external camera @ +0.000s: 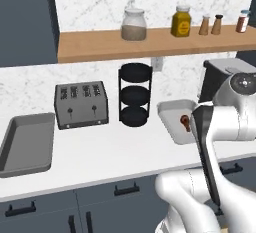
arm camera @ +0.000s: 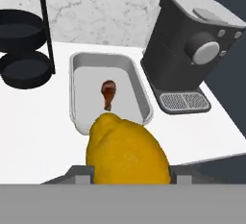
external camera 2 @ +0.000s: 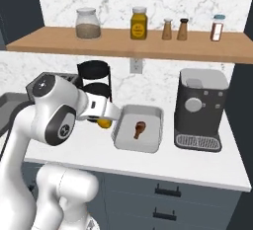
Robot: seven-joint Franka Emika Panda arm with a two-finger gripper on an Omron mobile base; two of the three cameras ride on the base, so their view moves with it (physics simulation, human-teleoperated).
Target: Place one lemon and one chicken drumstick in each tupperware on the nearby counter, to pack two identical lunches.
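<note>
My gripper [external camera 2: 105, 121] is shut on a yellow-orange lemon [external camera 2: 104, 123], held well up in the air, short of a grey tupperware [external camera 2: 152, 130]. One reddish-brown chicken drumstick [external camera 2: 140, 129] lies in that tray. In the hand view the lemon [arm camera: 126, 153] fills the space between the fingers, with the tupperware [arm camera: 139, 91] and drumstick [arm camera: 108, 93] just beyond it. The left base view shows the same tray [external camera: 170, 111] and drumstick [external camera: 185, 122] partly behind my arm. A second tupperware [external camera: 30, 164] sits at the far left with nothing in it.
A grey toaster [external camera: 81, 104] and a black three-tier rack [external camera: 135, 94] stand at the back of the counter. A dark coffee machine [external camera 2: 200, 108] stands right of the near tray. A wooden shelf [external camera 2: 133, 45] with jars hangs above.
</note>
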